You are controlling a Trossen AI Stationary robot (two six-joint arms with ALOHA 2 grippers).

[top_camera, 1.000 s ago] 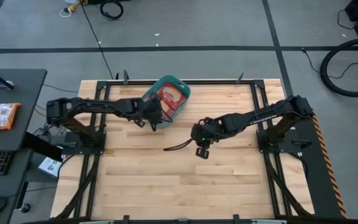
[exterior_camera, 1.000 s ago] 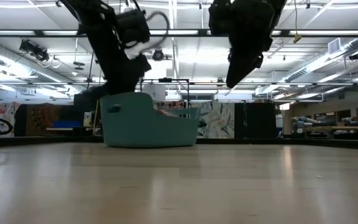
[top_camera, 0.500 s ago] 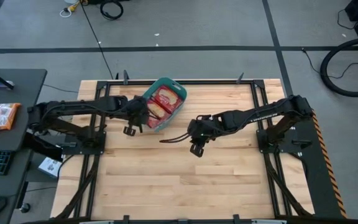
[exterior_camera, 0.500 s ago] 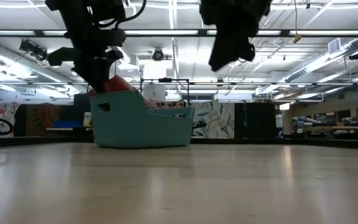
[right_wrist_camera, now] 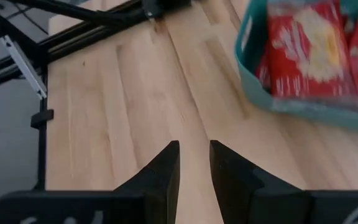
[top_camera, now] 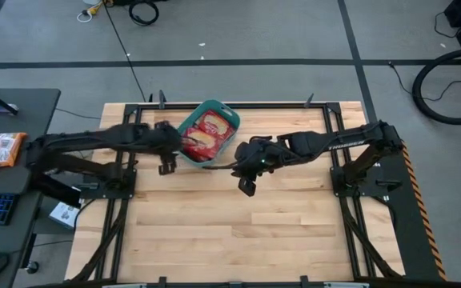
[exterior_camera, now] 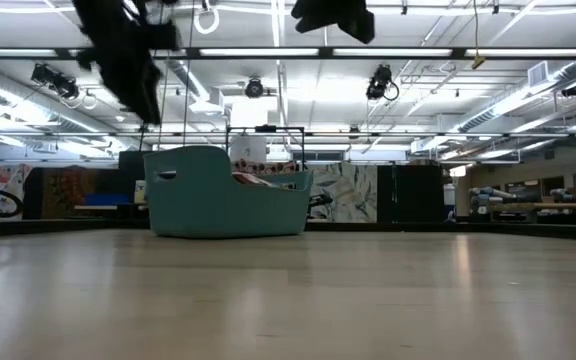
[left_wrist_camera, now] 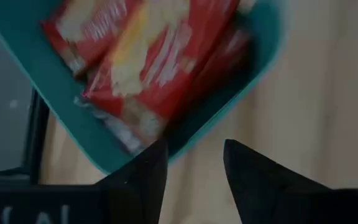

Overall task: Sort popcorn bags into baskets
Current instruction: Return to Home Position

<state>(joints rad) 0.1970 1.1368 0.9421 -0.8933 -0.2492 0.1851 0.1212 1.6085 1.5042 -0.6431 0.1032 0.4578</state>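
The teal plastic tub [top_camera: 234, 120] got nudged a bit toward the left side of the wooden table [top_camera: 214, 232] and turned slightly since a second ago. The left jaws were over its near rim then and have now backed off to its left, while the right jaws slid in closer to it. Both arms also lifted, so the low view only catches their ends up top.
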